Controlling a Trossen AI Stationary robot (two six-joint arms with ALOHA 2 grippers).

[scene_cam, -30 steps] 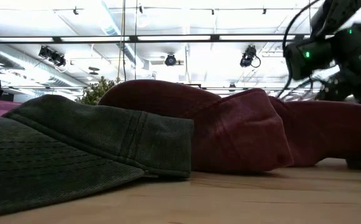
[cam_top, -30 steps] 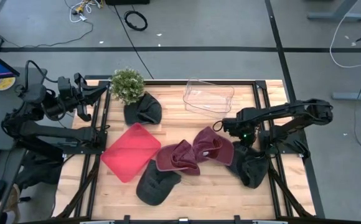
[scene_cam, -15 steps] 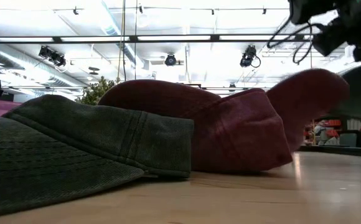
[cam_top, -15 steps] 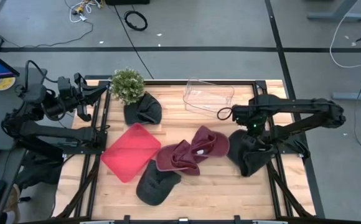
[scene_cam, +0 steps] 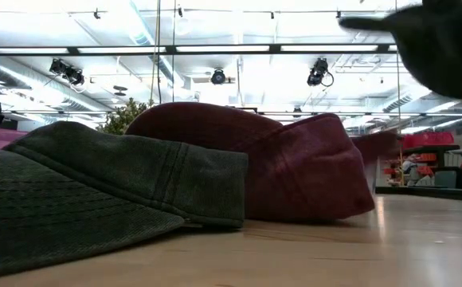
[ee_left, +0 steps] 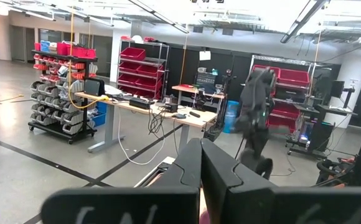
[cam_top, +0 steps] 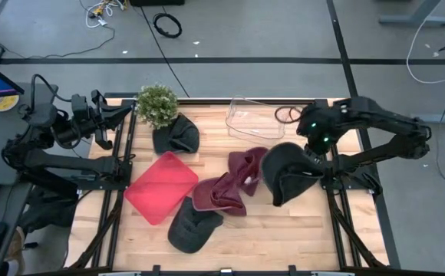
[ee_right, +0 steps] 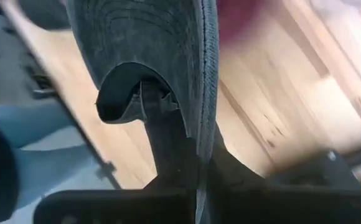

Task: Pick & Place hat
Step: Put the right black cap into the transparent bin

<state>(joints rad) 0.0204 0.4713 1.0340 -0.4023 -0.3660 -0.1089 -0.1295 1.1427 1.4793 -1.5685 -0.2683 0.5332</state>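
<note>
R gripper clamped on dark hat by its edge, hat hanging off table near clear bin, prob going to L gripper next. L gripper shut, parked at table's left edge.

Dark hat cut off (low view's upper corner)

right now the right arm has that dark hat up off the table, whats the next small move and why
Probably carry the dark hat left to the middle of the table's far side, to hand it to the left gripper. The right gripper is shut on the hat, which hangs above the table and partly over a maroon hat. The left gripper waits at the far left corner.
</note>
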